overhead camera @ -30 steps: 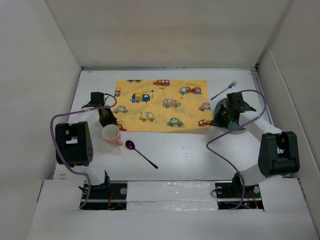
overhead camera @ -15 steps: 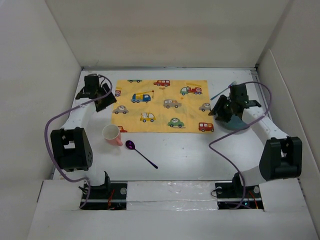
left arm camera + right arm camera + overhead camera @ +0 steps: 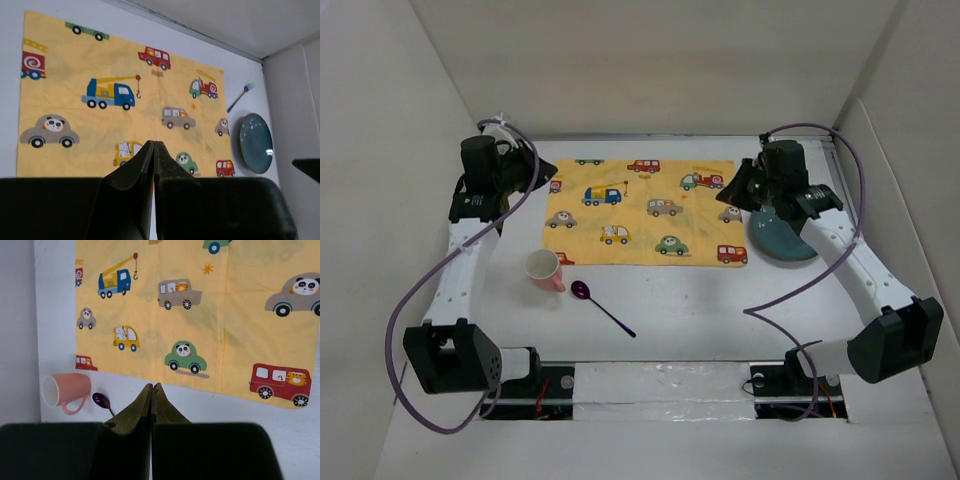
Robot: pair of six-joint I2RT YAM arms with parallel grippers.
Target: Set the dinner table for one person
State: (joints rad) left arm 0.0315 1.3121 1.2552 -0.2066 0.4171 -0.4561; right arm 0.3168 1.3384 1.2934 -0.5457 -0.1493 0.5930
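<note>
Mat [image 3: 642, 210] lies flat on the desk [image 3: 700, 300], but plate [image 3: 785, 245], cup [image 3: 543, 269], spoon [image 3: 602, 306] and fork [image 3: 241, 96] all sit off it; left pincer [image 3: 154, 145] and right pincer [image 3: 152, 387] closed, empty, so mostly undone, I'd say.

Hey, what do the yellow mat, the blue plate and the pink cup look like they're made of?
Mat: looks like cloth, matte, with faint fold creases and printed cars. Plate: probably glazed ceramic, teal, with a glossy highlight. Cup: smooth pink, ceramic or plastic; the look leaves it open.
</note>
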